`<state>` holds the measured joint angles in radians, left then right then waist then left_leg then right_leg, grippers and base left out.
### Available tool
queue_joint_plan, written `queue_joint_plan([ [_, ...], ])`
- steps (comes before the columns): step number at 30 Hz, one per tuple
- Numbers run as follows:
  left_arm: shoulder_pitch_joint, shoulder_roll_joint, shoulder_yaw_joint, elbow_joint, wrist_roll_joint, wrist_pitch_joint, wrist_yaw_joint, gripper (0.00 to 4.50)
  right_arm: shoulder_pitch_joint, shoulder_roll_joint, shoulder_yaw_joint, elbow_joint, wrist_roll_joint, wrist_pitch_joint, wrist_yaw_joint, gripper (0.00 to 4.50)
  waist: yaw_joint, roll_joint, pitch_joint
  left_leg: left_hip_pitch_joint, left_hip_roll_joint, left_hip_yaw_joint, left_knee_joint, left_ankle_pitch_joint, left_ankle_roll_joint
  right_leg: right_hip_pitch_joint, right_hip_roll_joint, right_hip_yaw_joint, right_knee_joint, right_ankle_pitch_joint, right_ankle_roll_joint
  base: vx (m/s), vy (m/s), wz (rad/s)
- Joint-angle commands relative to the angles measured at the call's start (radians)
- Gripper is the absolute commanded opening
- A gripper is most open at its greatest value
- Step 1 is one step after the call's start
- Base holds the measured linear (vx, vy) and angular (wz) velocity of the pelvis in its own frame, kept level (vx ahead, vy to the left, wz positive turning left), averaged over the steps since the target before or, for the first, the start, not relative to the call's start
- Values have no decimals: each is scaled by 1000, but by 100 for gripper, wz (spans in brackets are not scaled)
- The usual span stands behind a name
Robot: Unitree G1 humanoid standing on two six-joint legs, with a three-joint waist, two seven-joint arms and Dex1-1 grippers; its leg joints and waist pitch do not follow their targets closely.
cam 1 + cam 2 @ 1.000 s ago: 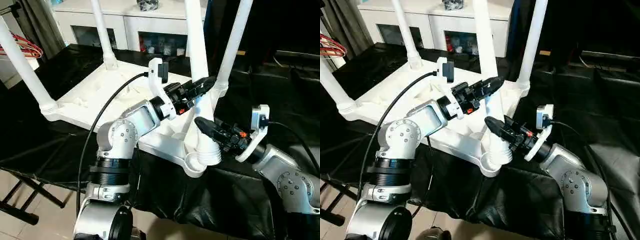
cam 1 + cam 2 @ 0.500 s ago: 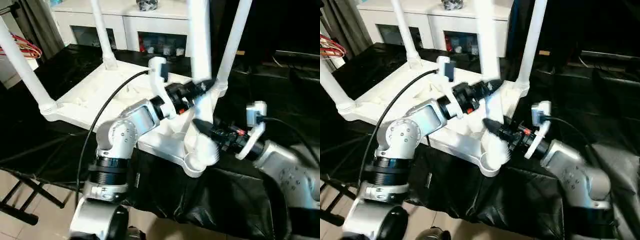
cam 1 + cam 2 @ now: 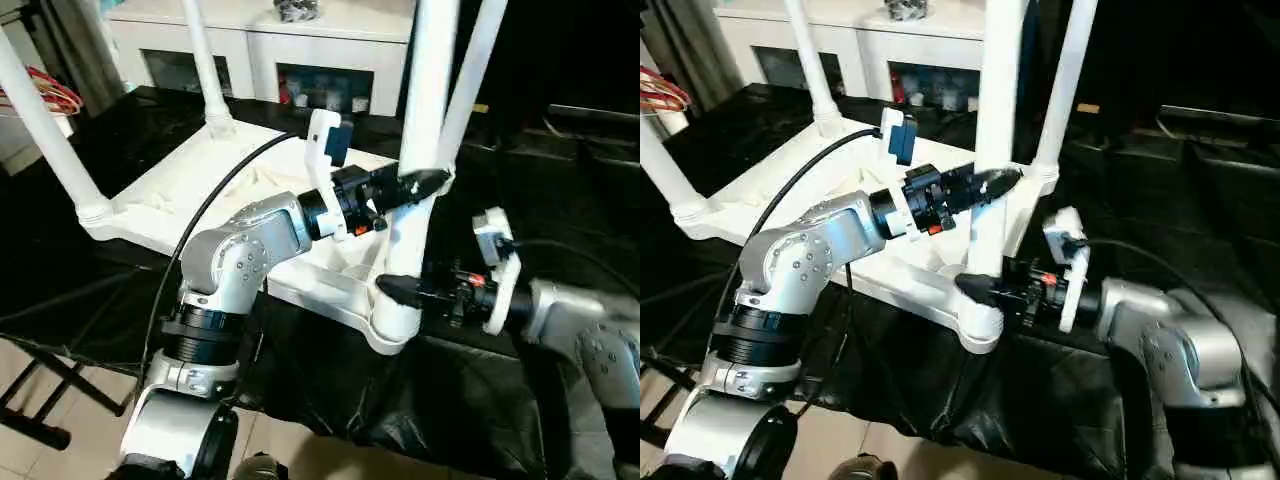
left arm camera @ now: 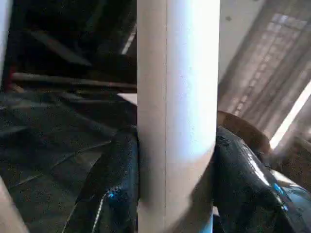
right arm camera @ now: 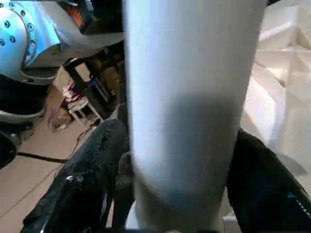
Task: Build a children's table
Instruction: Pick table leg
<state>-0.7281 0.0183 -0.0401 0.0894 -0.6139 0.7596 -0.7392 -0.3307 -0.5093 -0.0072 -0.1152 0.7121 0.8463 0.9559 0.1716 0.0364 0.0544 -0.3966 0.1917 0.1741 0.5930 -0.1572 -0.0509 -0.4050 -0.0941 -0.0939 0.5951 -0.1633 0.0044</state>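
The children's table top (image 3: 190, 190) lies upside down on a black cloth. Three white legs stand in its corner sockets: one at the left (image 3: 45, 130), one at the back (image 3: 203, 65), one at the right (image 3: 468, 80). A further leg (image 3: 425, 90) stands upright in the near corner socket (image 3: 385, 328). My left gripper (image 3: 420, 183) is shut on this leg partway up, and its black fingers (image 4: 114, 184) press both sides. My right gripper (image 3: 395, 290) reaches in from the right at the leg's foot, just above the socket, with the leg (image 5: 189, 97) between its jaws.
A white cabinet with glass doors (image 3: 250, 50) stands behind the table. The black cloth (image 3: 450, 400) hangs over the front edge. A dark folding stand (image 3: 40, 400) sits on the tiled floor at lower left. Red cables (image 3: 55, 98) hang at far left.
The near leg has swung from leaning left to upright in its socket. My right gripper has dropped towards the leg's foot and turned level. My left gripper has kept its hold.
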Motion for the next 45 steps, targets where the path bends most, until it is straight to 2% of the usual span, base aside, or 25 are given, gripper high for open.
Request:
queue_joint_plan([
  [1,-20,6,-13,-28,-6,-2,-20,182,-16,-13,18,2,-9,7,16,312,3,-31,-76,16,35,-8,-61,-164,30,52,-63,45,-71,-297,-142,0,0,0],
  [3,-17,7,-23,-33,-9,-1,-29,182,-23,-26,33,6,-13,14,33,312,3,-31,-77,17,35,-9,-61,-160,31,53,-62,45,-69,-288,-144,0,0,0],
  [4,-16,8,-25,-33,-10,-1,-32,182,-24,-31,39,7,-15,16,38,312,3,-37,-76,16,35,-8,-61,-160,32,54,-62,45,-70,-287,-143,0,0,0],
  [8,-20,12,-26,-32,-13,-3,-40,182,-25,-48,57,20,-30,16,55,312,4,-35,-77,16,35,-8,-60,-157,30,54,-63,46,-68,-282,-147,0,0,0],
  [10,-21,14,-27,-33,-13,-3,-44,182,-25,-51,57,23,-30,15,58,312,4,-35,-77,17,36,-9,-60,-161,30,54,-63,45,-68,-283,-149,0,0,0],
  [11,-20,16,-28,-34,-13,-4,-48,182,-25,-52,59,26,-31,13,59,312,4,-38,-77,17,35,-8,-59,-159,31,54,-63,45,-67,-283,-149,0,0,0],
  [22,-14,25,-40,-43,-17,-1,-71,182,-28,-60,67,37,-32,9,78,312,5,-37,-78,17,35,-8,-57,-155,34,55,-63,45,-65,-275,-157,0,0,0],
  [29,-18,24,-39,-38,-18,-4,-75,182,-25,-56,72,41,-30,13,81,239,4,-37,-77,17,34,-8,-56,-167,32,54,-63,45,-67,-299,-153,0,0,0],
  [38,-16,30,-43,-42,-23,14,-76,182,-27,-50,77,49,-38,9,82,200,4,-35,-76,18,35,-10,-58,-189,20,52,-63,44,-71,-337,-135,0,0,0],
  [39,-17,30,-37,-38,-26,24,-68,238,-27,-47,77,50,-41,4,81,197,4,-34,-76,18,34,-10,-58,-191,19,51,-62,44,-71,-339,-134,0,0,0],
  [40,-18,29,-34,-36,-29,27,-65,252,-26,-46,77,51,-41,3,80,197,4,-35,-76,18,34,-10,-58,-192,18,51,-62,44,-72,-338,-134,0,0,0],
  [43,-21,26,-20,-34,-32,14,-62,255,-26,-41,77,50,-42,-4,75,195,4,-33,-77,18,34,-11,-58,-189,19,52,-62,44,-70,-327,-139,0,0,0],
  [45,-22,19,-7,-29,-25,-16,-51,277,-25,-36,75,51,-44,-11,68,193,5,-33,-78,18,35,-11,-57,-188,20,52,-62,44,-69,-315,-144,0,0,0],
])
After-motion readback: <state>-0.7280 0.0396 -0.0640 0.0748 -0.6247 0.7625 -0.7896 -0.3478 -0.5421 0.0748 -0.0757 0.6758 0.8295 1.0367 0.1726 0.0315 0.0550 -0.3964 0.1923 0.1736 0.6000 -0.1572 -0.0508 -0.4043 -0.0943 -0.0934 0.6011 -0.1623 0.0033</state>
